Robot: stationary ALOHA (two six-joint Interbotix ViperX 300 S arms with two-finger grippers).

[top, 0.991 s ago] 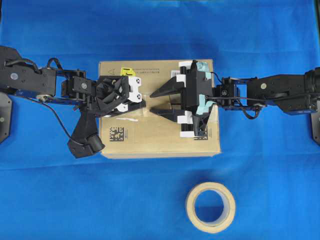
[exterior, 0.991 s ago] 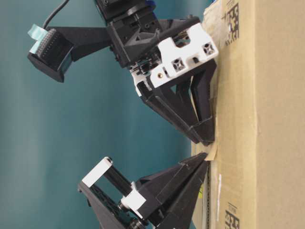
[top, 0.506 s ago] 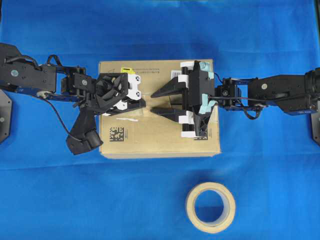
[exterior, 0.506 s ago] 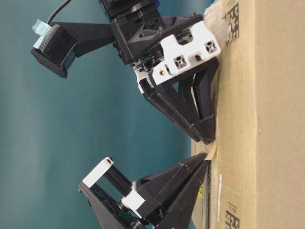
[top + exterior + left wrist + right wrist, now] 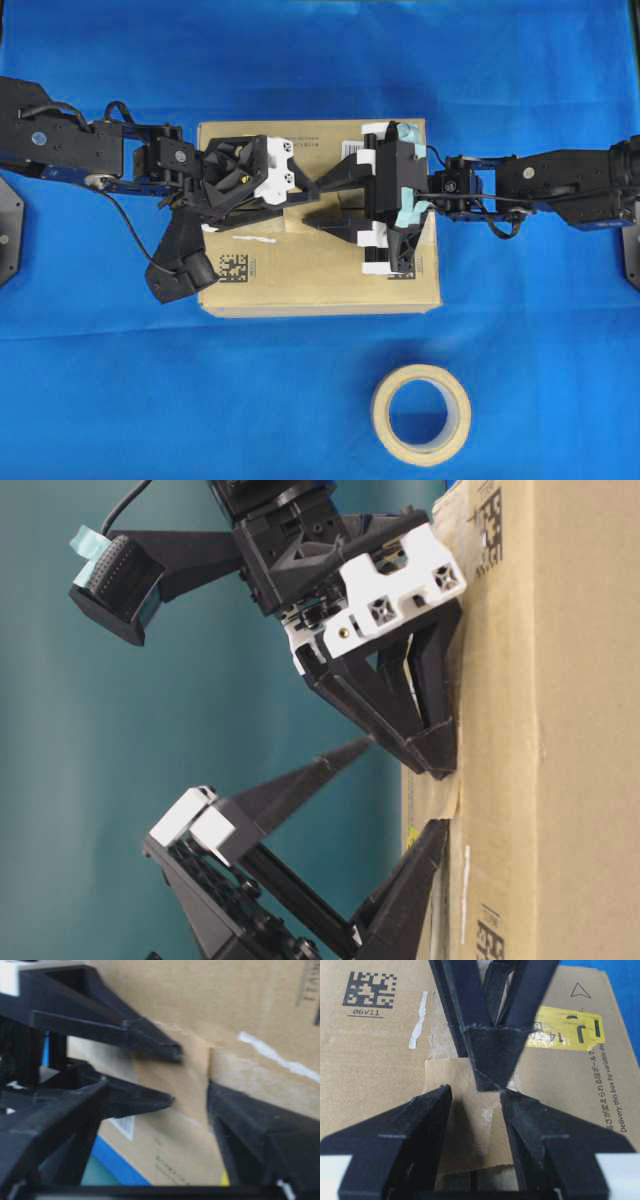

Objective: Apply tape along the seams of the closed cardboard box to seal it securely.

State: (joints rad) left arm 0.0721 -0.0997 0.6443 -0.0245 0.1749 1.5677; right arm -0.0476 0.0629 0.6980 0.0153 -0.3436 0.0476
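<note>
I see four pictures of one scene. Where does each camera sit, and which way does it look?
Overhead: above, looking straight down on the cardboard box, both arms and a tape roll.
Table-level: low beside the box, image turned sideways; both grippers show.
Left wrist: on the left arm, looking along its fingers at the tape.
Right wrist: likewise, between its fingers.
Both wrist views share the tape.

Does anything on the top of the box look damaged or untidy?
Yes. The cardboard box carries pale torn tape residue beside the seam, and its surface looks scuffed around the tape. The tape itself is partly peeled up.
</note>
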